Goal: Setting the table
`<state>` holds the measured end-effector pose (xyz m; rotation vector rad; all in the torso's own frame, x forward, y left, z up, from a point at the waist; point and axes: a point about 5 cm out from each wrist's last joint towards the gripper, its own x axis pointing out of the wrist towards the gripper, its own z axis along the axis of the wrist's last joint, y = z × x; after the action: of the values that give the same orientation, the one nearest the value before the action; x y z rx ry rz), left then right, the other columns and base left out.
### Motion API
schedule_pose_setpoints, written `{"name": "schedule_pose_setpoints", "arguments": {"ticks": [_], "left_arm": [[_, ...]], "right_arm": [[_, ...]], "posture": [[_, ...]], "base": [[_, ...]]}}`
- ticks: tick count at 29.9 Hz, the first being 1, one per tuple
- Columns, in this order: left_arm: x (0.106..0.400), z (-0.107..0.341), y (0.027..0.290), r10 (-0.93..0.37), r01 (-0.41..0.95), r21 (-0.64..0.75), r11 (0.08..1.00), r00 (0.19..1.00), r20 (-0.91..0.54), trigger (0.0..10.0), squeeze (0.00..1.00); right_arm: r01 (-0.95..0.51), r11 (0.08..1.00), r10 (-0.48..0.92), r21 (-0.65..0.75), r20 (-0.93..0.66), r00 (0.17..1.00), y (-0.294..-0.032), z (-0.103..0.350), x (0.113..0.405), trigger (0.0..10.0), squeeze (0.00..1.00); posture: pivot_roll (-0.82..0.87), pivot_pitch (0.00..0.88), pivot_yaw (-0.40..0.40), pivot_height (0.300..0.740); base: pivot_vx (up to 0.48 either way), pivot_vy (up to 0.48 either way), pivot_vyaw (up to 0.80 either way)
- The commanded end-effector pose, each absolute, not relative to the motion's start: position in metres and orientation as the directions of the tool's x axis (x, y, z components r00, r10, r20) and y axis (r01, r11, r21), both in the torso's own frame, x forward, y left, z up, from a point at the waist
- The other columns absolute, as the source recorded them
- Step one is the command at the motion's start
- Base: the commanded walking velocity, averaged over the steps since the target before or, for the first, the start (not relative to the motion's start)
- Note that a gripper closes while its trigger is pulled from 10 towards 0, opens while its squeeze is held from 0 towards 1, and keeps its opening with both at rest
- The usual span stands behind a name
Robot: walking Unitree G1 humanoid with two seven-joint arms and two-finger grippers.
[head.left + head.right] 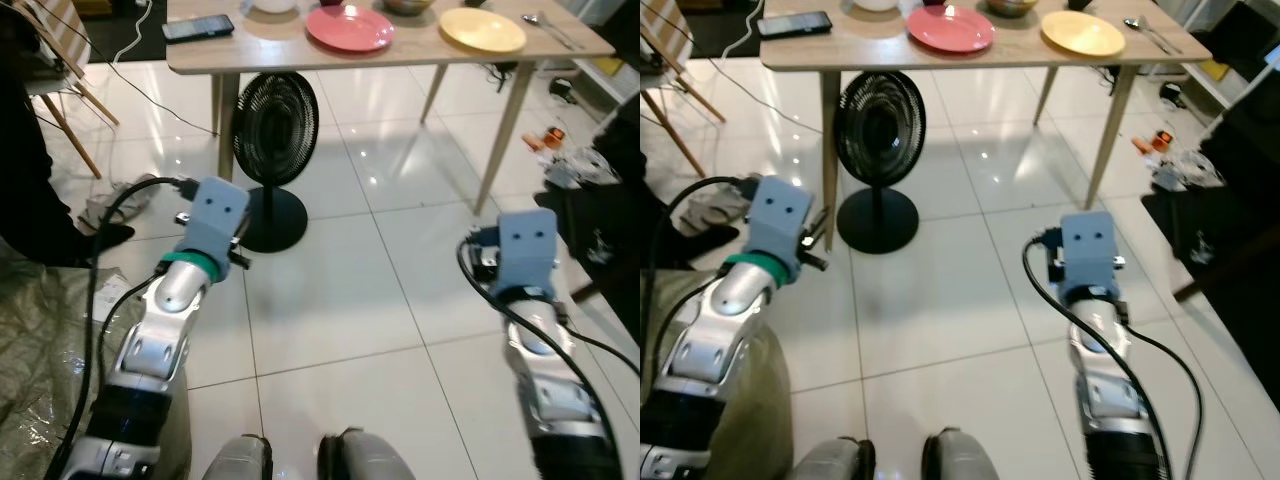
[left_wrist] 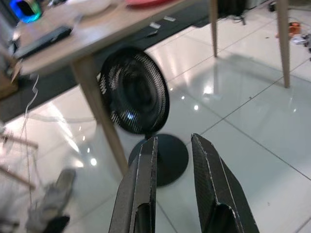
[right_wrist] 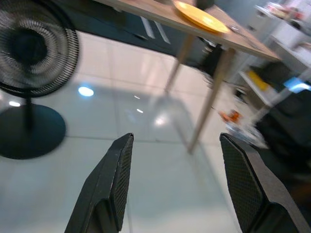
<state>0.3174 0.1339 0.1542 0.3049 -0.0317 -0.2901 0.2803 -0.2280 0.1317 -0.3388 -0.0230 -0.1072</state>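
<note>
Robot stands on tiled floor (image 1: 330,300), well short of the wooden table (image 1: 260,50). Both arms raised forward, nothing held.

Risk, judged: a black fan (image 1: 274,130) on a round base stands on the floor right at the table's near edge, between robot and table. Walking straight in could knock it over or catch its grille with the left arm. Loose cables trail on the floor to the left; possible snag.

On the table: pink plate (image 1: 349,27), yellow plate (image 1: 482,30), dark phone (image 1: 197,27), spoon (image 1: 548,28) at far right.

Left gripper (image 2: 172,160): fingers close together, narrow gap, empty. Right gripper (image 3: 175,165): fingers spread wide, empty. Both plates lie far ahead of and below the grippers, out of reach.
</note>
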Motion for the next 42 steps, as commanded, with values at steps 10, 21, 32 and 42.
{"name": "schedule_pose_setpoints", "arguments": {"ticks": [10, 21, 32, 42], "left_arm": [[0.321, 0.155, 0.125, -0.351, 0.344, 0.274, 0.898, 0.936, -0.025, 10.0, 0.0], [0.322, 0.157, 0.132, -0.319, 0.31, 0.278, 0.909, 0.948, -0.013, 10.0, 0.0], [0.325, 0.16, 0.137, -0.28, 0.267, 0.288, 0.92, 0.96, 0.005, 10.0, 0.0], [0.326, 0.159, 0.138, -0.273, 0.261, 0.285, 0.922, 0.962, 0.002, 10.0, 0.0]], "right_arm": [[0.059, 0.973, -0.044, -0.222, 0.074, 0.996, -0.224, 0.138, 0.283, 10.0, 0.0], [0.038, 0.984, -0.02, -0.173, 0.105, 0.994, -0.22, 0.143, 0.286, 10.0, 0.0], [0.019, 0.987, -0.001, -0.157, 0.115, 0.993, -0.213, 0.143, 0.288, 10.0, 0.0], [0.01, 0.99, 0.006, -0.143, 0.115, 0.993, -0.211, 0.143, 0.288, 10.0, 0.0]], "posture": [[0.01, 0.04, 0.029, 0.74], [0.02, 0.041, 0.022, 0.74], [0.03, 0.041, 0.019, 0.74], [0.02, 0.037, 0.02, 0.74]], "base": [[0.412, 0.0, 0.0], [0.405, 0.0, 0.0], [0.467, 0.0, 0.0], [0.48, 0.0, 0.0]]}}
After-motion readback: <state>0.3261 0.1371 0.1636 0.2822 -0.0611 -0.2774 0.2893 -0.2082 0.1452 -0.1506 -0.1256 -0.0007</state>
